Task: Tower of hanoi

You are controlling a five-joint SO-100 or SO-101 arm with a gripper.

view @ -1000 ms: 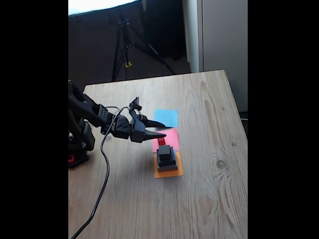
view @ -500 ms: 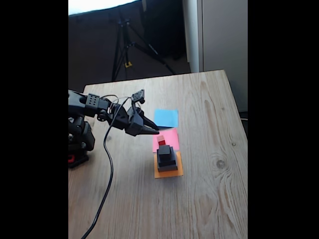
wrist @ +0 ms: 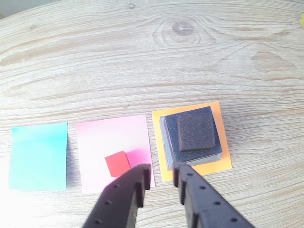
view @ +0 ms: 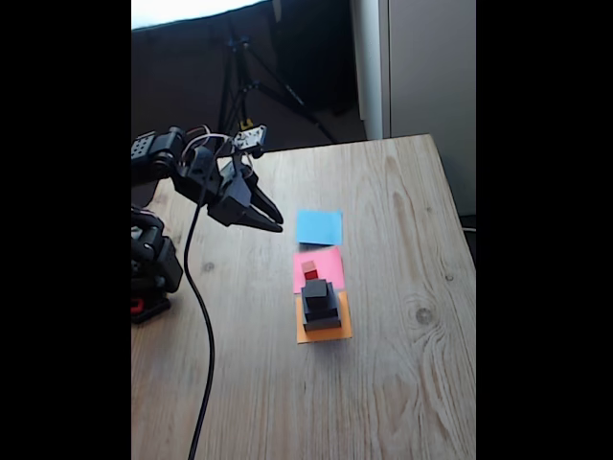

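The gripper is held slightly parted and empty above the counter, clear of the red cube.

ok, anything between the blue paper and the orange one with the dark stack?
Yes: the pink paper lies between the blue paper and orange paper, with the red cube on it, per the wrist view.

Colours on the pale wood-grain table

Three paper squares lie in a row: blue, pink and orange. A red cube sits on the pink one; dark grey blocks sit stacked on the orange. The gripper is black, as is its cable.
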